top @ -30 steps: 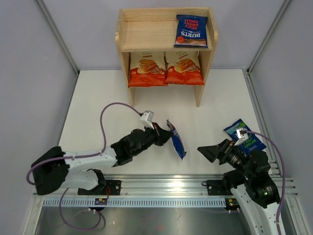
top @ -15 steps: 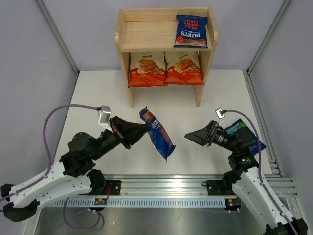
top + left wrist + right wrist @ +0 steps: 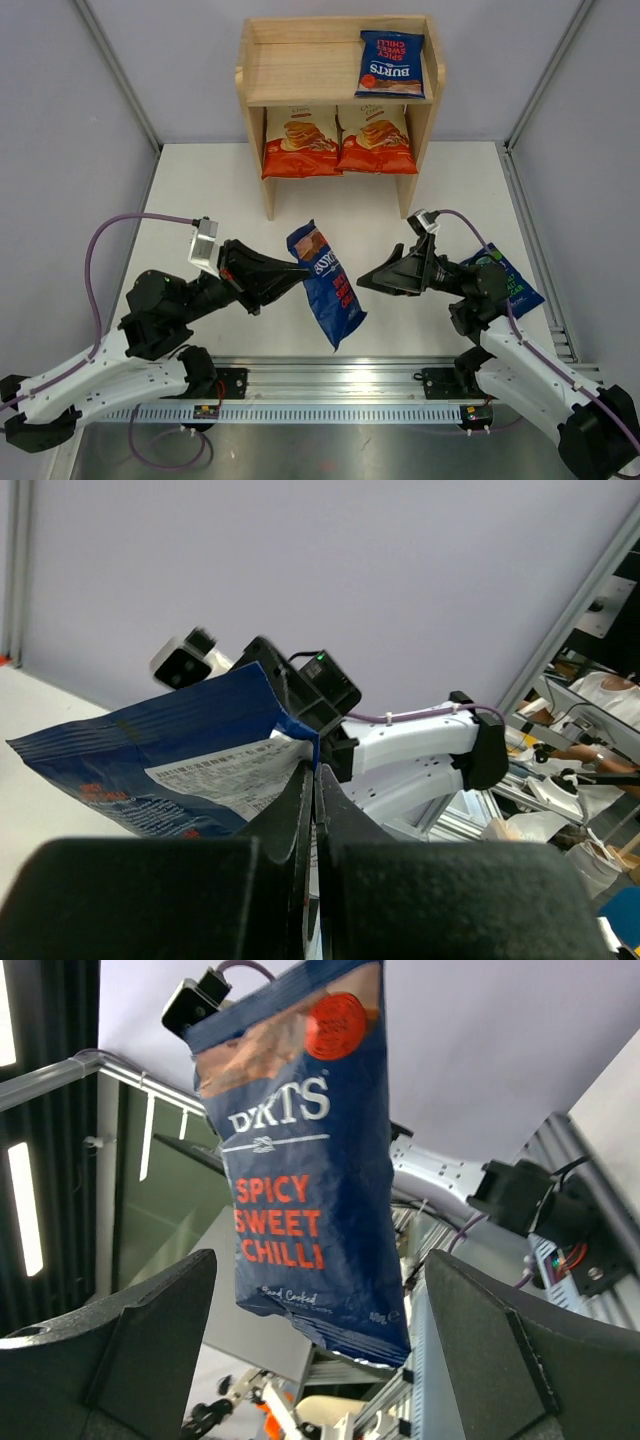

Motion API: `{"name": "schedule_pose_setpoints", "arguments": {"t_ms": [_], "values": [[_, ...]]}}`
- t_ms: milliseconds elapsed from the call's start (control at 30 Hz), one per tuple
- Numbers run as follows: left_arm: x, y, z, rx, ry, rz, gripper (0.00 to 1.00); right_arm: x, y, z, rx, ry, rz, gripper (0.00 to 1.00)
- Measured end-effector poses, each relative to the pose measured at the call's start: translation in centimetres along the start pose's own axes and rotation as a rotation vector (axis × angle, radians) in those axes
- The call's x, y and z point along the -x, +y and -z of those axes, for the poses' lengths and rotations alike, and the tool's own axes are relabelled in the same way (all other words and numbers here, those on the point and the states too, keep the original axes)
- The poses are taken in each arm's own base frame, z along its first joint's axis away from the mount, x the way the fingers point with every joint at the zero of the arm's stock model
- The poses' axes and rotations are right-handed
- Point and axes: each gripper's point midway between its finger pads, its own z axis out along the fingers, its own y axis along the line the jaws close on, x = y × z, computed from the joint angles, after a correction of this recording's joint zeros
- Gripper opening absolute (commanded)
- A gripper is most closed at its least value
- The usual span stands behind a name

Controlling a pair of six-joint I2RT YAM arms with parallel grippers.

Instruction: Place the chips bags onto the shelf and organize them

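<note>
My left gripper (image 3: 298, 271) is shut on the edge of a dark blue BURTS chips bag (image 3: 326, 282) and holds it up above the table; the bag hangs down and toward the front. In the left wrist view the shut fingers (image 3: 316, 780) pinch the bag's seam (image 3: 180, 750). My right gripper (image 3: 366, 281) is open and empty, just right of the bag, pointing at it; its wrist view shows the bag (image 3: 305, 1160) between the spread fingers. The wooden shelf (image 3: 290, 62) holds another blue BURTS bag (image 3: 391, 62) on top and two orange-red bags (image 3: 299, 141) (image 3: 376, 138) below. A blue bag with green lettering (image 3: 508, 282) lies at right.
Grey side walls with metal posts bound the white table (image 3: 200, 200). An aluminium rail (image 3: 340, 380) runs along the near edge under both arm bases. A purple cable (image 3: 130, 225) loops above my left arm.
My left gripper has kept the blue bag off the table and carried it slightly left. My right arm has swung left and forward, its open gripper closing in on the bag.
</note>
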Motion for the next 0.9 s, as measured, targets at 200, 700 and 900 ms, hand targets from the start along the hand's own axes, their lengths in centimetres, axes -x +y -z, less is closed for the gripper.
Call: {"name": "schedule_pose_setpoints", "arguments": {"t_ms": [200, 700, 900], "values": [[0.6, -1.9, -0.5, -0.114, -0.03, -0.019, 0.0, -1.4, 0.0, -1.3, 0.03, 0.046, -0.075, 0.92], [-0.1, -3.1, -0.6, -0.223, -0.052, -0.029, 0.0, -5.4, 3.3, -3.4, 0.186, 0.177, -0.057, 0.3], [-0.2, -1.1, 0.5, -0.096, -0.056, -0.028, 0.52, -4.6, 3.3, -3.1, 0.102, 0.094, 0.053, 0.2]]}}
